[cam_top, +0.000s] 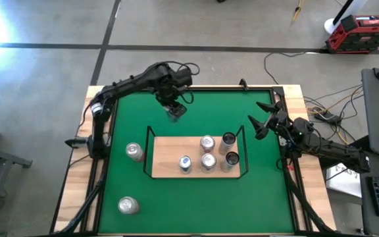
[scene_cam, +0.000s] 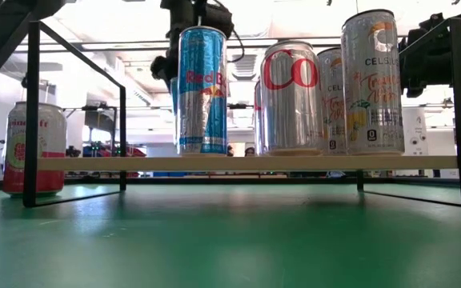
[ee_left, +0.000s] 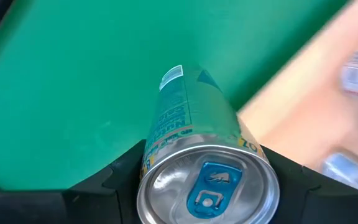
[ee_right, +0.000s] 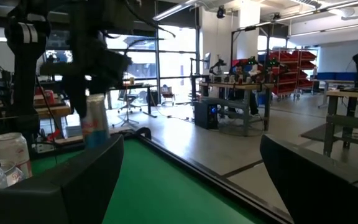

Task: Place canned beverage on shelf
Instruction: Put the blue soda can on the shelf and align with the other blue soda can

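Left end effector [cam_top: 174, 110] clenched around a teal can [ee_left: 191, 149], carried upright above the green counter [cam_top: 130, 125], just beyond the far rail of the shelf [cam_top: 166, 164]. Five cans stand on the shelf board. Two more cans on the counter, left of the shelf. Right end effector [cam_top: 263, 118] released, fingers spread, near the counter's right edge.

Overhead and table-level views share the shelf [cam_top: 195, 157]; left wrist view looks close, perhaps blurred.
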